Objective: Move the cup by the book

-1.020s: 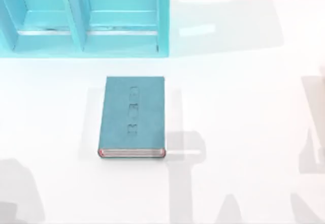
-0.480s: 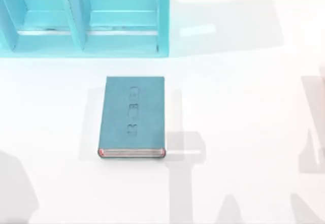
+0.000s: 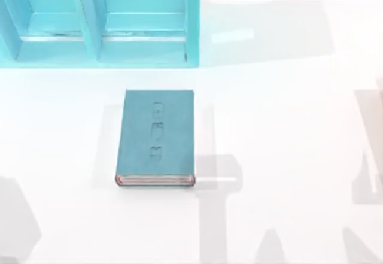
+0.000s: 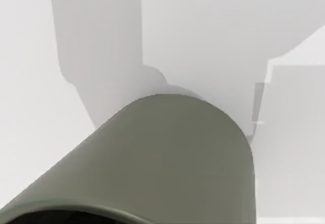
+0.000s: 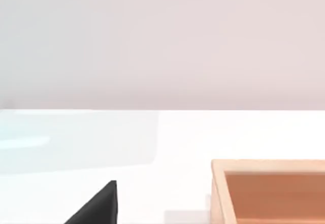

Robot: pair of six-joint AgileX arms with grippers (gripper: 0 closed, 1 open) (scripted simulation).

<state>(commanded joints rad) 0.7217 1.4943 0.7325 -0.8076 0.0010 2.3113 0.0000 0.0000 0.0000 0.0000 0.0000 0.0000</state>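
White counter (image 3: 287, 126) spreads across the top view, crossed by soft grey shadows along its near edge and right side. A light-blue shelf unit (image 3: 143, 54) stands at the far left, its open compartments split by upright dividers. In front of it and apart from it, the book (image 3: 157, 135) lies flat on the counter, left of centre. Its teal cover faces up with a row of faint embossed marks, and its white page edges and reddish trim face the near edge.

In the right wrist view, an orange-brown wooden box (image 5: 274, 193) with a raised rim sits on the counter under a pale wall. A dark wedge (image 5: 99, 206) pokes in near it, and what it belongs to cannot be told.

The cup (image 4: 167, 158) shows in the left wrist view, very close to that camera. Its olive-grey side is tilted across the picture and its dark inside is nearest the lens, with shadowed counter behind it. How far it is from the book cannot be told. Whether either arm's fingers are apart, together or clamped on anything cannot be told.
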